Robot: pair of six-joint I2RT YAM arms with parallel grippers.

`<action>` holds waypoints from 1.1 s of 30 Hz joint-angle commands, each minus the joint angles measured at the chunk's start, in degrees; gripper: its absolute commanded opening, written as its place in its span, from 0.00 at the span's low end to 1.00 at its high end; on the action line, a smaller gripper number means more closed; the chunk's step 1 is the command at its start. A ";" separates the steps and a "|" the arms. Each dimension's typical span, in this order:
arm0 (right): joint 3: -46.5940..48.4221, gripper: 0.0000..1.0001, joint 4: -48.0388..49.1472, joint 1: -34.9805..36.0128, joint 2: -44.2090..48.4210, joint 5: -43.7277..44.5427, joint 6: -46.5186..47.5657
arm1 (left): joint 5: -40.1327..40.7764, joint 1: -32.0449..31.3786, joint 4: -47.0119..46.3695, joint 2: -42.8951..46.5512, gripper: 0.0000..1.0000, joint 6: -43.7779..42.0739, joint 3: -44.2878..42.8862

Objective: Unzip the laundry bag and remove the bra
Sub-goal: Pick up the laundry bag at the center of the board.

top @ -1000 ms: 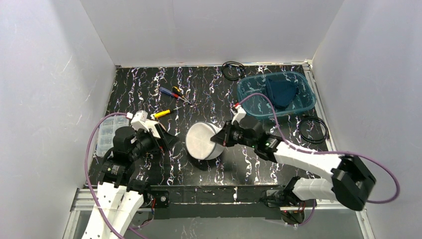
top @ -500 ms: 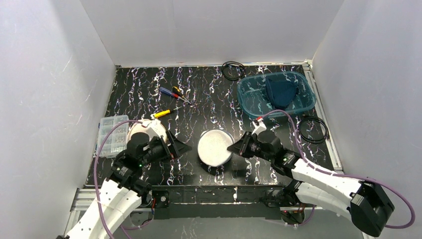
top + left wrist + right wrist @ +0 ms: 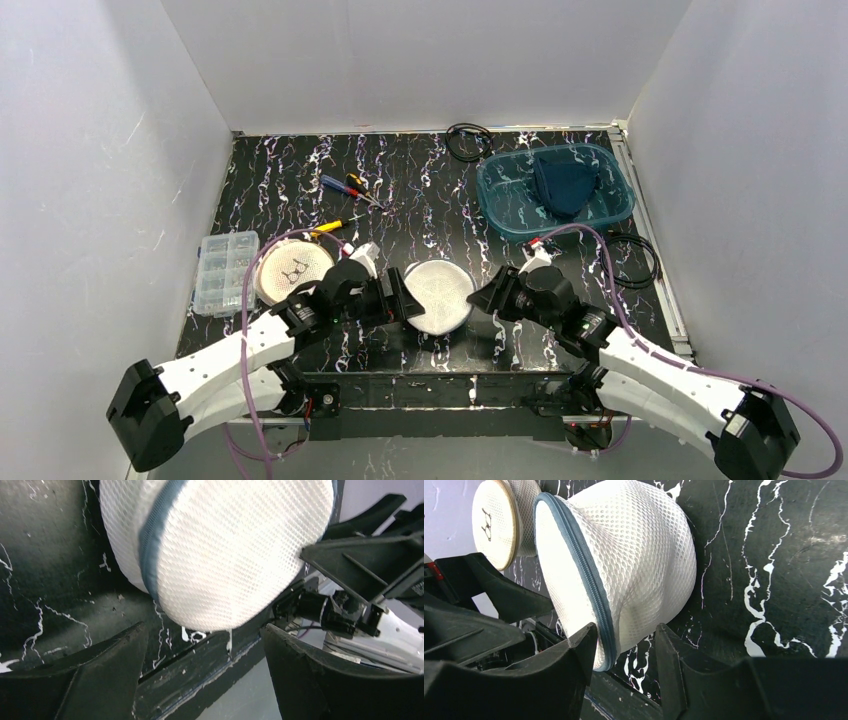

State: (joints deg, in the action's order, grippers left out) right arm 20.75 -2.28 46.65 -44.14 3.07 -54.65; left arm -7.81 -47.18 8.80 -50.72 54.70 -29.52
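Observation:
The laundry bag [image 3: 438, 295] is a round white mesh pouch lying near the table's front edge, with its grey-blue zipper [image 3: 579, 555] shut all around. The bra is hidden. My right gripper [image 3: 483, 298] stands open at the bag's right side. In the right wrist view the bag's zippered rim [image 3: 606, 650] sits between the fingers of the right gripper [image 3: 626, 627], against the left one and clear of the other. My left gripper [image 3: 400, 302] is wide open at the bag's left side. In the left wrist view, the laundry bag [image 3: 225, 555] lies just beyond the left gripper [image 3: 204, 626].
A second round pouch [image 3: 293, 272] with a beige face lies left of the bag. A clear compartment box [image 3: 225, 272] sits at the far left. Screwdrivers [image 3: 350, 188] lie mid-table. A blue bin [image 3: 500, 200] holding dark blue cloth [image 3: 565, 185] stands back right, with cable coils [image 3: 468, 140] nearby.
My right gripper carried the bag right and toward the front edge, then opened its jaws. The left arm swung right to the bag, uncovering the beige pouch.

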 commanded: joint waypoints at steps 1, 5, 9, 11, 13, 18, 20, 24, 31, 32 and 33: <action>-1.04 0.53 -0.37 -1.20 2.06 2.28 0.68 | 5.01 -0.31 -3.09 -2.19 0.82 -0.09 -2.17; -1.93 0.47 0.18 -2.32 2.59 1.11 1.03 | 6.49 -0.28 -2.96 -2.94 0.82 -0.29 -1.50; -3.49 0.41 1.80 -4.17 2.30 -1.38 0.76 | 7.91 -0.33 -3.44 -3.21 0.82 -1.20 -1.39; -4.26 0.40 3.52 -4.80 2.30 -2.51 0.26 | 9.21 -0.24 -3.12 -3.85 0.82 -1.98 -1.98; -4.85 0.38 5.09 -5.41 2.24 -3.55 -0.21 | 9.70 -0.23 -2.47 -4.92 0.82 -2.88 -3.05; -5.74 0.34 7.46 -6.47 1.64 -6.84 -0.93 | 8.88 -0.12 -3.86 -7.48 0.80 -4.58 -4.20; -5.77 0.33 7.92 -6.53 1.33 -7.31 -0.98 | 7.93 -0.10 -4.98 -8.29 0.78 -4.79 -4.31; -6.03 0.31 8.49 -6.78 0.73 -7.94 -1.07 | 4.71 -0.09 -7.65 -9.55 0.70 -4.85 -3.94; -6.81 0.29 9.13 -7.35 0.97 -8.41 -1.46 | 2.90 -0.08 -8.53 -9.80 0.48 -5.09 -2.71; -6.86 0.29 9.18 -7.36 1.06 -8.47 -1.47 | 2.73 -0.07 -8.53 -9.67 0.45 -5.17 -2.59; -6.93 0.29 9.22 -7.43 1.15 -8.58 -1.50 | 2.54 -0.04 -8.53 -9.59 0.43 -5.20 -2.45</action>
State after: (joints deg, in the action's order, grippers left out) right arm 15.09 4.34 39.68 -43.35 -4.71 -55.61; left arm -3.92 -47.22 0.91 -61.01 50.52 -31.90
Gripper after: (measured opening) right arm 0.294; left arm 0.465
